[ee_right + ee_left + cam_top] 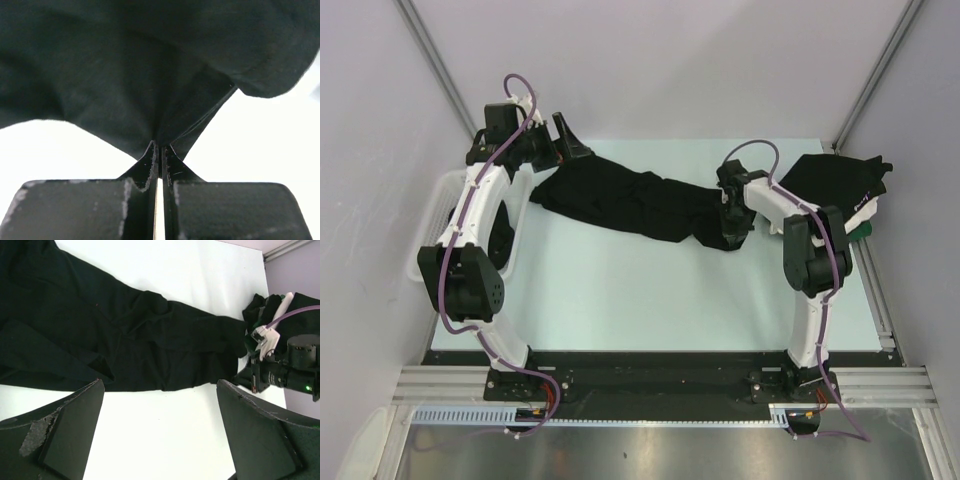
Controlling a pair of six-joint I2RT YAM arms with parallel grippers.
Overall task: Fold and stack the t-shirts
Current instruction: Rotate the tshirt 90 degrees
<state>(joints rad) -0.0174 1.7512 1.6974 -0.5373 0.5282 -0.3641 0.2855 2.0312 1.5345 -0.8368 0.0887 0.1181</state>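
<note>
A black shirt (640,205) is stretched in a rumpled band across the far half of the worktop (620,300). Its long axis runs from far left to somewhat nearer on the right. The right end effector (732,225) is clamped fully on the shirt's right end. In the right wrist view a thin pinch of cloth is seen caught between the closed fingers (159,150), with the fabric tented up from them.

The left end effector (572,142) is spread wide and nothing is held in it. It is poised at the shirt's far left end, and in its own wrist view the cloth lies just ahead of the parted fingers (65,440). The left arm is therefore judged the nearer one for taking the free end.

A stack (835,185) of dark folded shirts is set at the far right corner. A white basket (435,215) is placed at the left edge. The worktop is pale and smooth, and it is enclosed by plain grey walls (670,60).
</note>
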